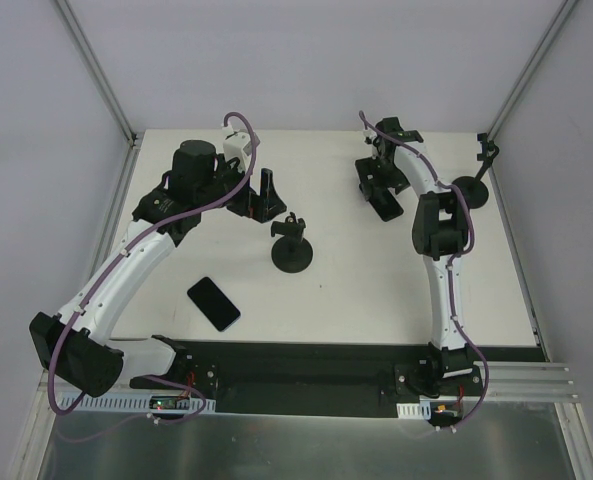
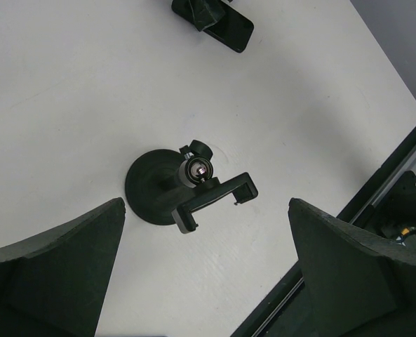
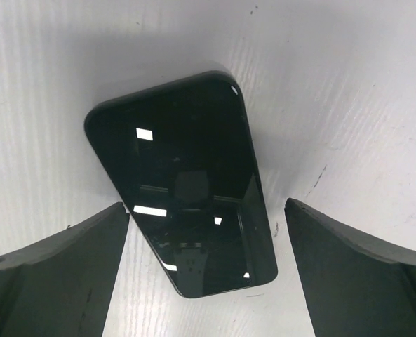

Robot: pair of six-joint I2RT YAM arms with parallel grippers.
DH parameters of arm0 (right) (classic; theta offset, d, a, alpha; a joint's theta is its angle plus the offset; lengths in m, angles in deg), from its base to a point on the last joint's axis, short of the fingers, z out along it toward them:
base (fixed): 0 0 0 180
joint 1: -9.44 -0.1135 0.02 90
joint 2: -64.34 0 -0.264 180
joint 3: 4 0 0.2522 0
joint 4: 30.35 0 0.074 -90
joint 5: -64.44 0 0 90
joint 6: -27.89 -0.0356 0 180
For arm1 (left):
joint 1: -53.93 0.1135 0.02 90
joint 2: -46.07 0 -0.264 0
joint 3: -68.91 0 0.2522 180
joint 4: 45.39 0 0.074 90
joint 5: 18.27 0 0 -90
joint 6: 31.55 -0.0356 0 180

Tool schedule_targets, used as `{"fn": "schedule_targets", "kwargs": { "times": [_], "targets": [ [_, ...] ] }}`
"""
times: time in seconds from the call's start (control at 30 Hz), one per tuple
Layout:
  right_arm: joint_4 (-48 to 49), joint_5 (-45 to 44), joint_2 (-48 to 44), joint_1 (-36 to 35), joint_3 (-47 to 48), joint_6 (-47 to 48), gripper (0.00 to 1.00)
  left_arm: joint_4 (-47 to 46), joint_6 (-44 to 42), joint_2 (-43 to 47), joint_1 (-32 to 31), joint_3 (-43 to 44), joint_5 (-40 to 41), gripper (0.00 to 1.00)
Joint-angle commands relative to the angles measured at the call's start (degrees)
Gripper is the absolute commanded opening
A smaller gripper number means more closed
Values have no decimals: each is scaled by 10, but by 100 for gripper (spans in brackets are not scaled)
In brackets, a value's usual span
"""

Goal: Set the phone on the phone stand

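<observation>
A black phone (image 3: pixel 183 196) lies flat on the white table at the back right, and it shows in the top view (image 1: pixel 385 206) too. My right gripper (image 3: pixel 206 207) is open, with one finger on each side of the phone's near end, not touching it. A black phone stand (image 1: pixel 292 250) with a round base and a clamp on top stands mid-table. My left gripper (image 1: pixel 260 199) hovers open and empty behind and to the left of the stand. The stand lies between and beyond the fingers in the left wrist view (image 2: pixel 186 186).
A second black phone (image 1: pixel 214 303) lies near the front left of the table. A second stand (image 1: pixel 471 190) is at the back right corner. The table's black front edge (image 1: pixel 326 352) runs along the near side.
</observation>
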Motion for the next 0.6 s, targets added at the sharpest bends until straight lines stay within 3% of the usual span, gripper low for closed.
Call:
{"fn": "schedule_targets", "kwargs": {
  "times": [0.0, 0.57],
  "targets": [
    [-46, -12, 24, 4, 42, 10, 96, -22, -1, 13, 1, -4, -20, 99],
    [-87, 20, 40, -1, 58, 22, 96, -23, 0, 12, 1, -5, -23, 99]
  ]
}}
